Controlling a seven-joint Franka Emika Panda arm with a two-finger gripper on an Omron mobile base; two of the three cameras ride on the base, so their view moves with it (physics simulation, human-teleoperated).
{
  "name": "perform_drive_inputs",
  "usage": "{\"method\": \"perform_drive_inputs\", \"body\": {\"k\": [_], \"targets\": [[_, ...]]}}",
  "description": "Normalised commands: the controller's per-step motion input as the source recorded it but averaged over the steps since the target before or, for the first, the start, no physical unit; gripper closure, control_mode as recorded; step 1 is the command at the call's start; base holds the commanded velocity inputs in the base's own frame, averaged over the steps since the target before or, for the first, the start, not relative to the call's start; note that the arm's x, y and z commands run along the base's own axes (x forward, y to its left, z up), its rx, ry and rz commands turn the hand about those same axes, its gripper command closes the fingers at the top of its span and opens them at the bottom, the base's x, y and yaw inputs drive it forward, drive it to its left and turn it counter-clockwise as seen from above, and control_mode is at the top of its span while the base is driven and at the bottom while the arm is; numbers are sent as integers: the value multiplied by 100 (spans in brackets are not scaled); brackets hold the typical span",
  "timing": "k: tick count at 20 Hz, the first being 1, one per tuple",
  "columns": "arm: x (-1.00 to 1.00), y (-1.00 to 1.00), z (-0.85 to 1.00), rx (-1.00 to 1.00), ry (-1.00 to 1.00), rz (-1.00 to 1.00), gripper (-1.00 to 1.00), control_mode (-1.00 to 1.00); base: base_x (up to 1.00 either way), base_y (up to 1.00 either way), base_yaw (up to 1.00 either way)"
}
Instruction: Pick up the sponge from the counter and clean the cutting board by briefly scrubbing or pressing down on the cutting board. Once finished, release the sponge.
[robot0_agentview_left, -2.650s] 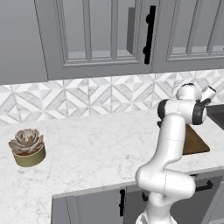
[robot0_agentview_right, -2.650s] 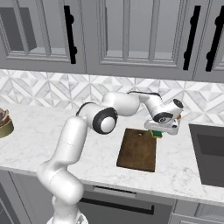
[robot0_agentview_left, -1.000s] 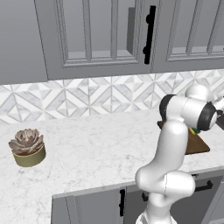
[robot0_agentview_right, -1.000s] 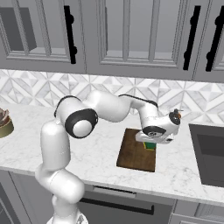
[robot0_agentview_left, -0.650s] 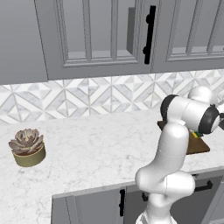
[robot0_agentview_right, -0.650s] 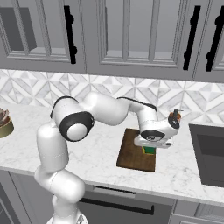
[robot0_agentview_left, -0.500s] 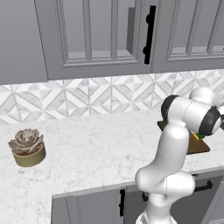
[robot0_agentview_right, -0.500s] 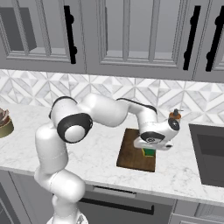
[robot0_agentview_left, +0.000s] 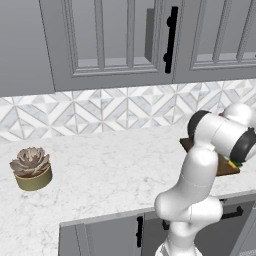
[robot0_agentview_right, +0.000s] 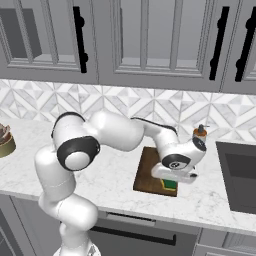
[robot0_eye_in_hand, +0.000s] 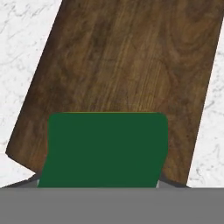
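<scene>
Item: sponge (robot0_agentview_right: 170, 185), green face over a thin yellow layer. Location: held down at the near right corner of the cutting board (robot0_agentview_right: 150, 171); in the hand view its green face (robot0_eye_in_hand: 105, 148) covers the near end of the dark wood (robot0_eye_in_hand: 131, 65).

Item: hand (robot0_agentview_right: 172, 181). State: set wide across the sponge, fingers gripping its two sides; the fingertips themselves are hidden behind the block. The wrist sits low, directly over the board's near right corner.

Item: cutting board, dark brown wood, thin slab. Location: flat on the white marble tabletop (robot0_agentview_right: 115, 185), set slightly askew, just left of the dark sink (robot0_agentview_right: 240, 180). In the left base view its edge (robot0_agentview_left: 226, 168) shows behind the arm's elbow.

Item: potted succulent (robot0_agentview_left: 31, 167). Location: far left of the tabletop, well apart from the work.

Item: small bottle with orange collar (robot0_agentview_right: 199, 133). Location: behind the board, near the backsplash.

Step in hand, judged: pressing or scrubbing. Handling note: keep the sponge flat and the push straight down, with short strokes toward the board's middle, since it sits close to the corner and could slide off onto marble. Keep the grip firm until the scrub is done, then part the fingers and lift clear.
</scene>
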Motion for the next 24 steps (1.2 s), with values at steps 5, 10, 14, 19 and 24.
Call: {"method": "perform_drive_inputs", "body": {"k": [5, 10, 14, 19, 24], "targets": [[-49, 0, 0, 0, 18, 0, 100, -100, 0, 0, 0], [-40, 8, 0, 0, 7, 0, 100, -100, 0, 0, 0], [0, 47, 0, 0, 0, 0, 100, -100, 0, 0, 0], [1, 49, 0, 0, 0, 0, 100, -100, 0, 0, 0], [-4, 32, 78, -13, -12, -1, 100, -100, 0, 0, 0]]}}
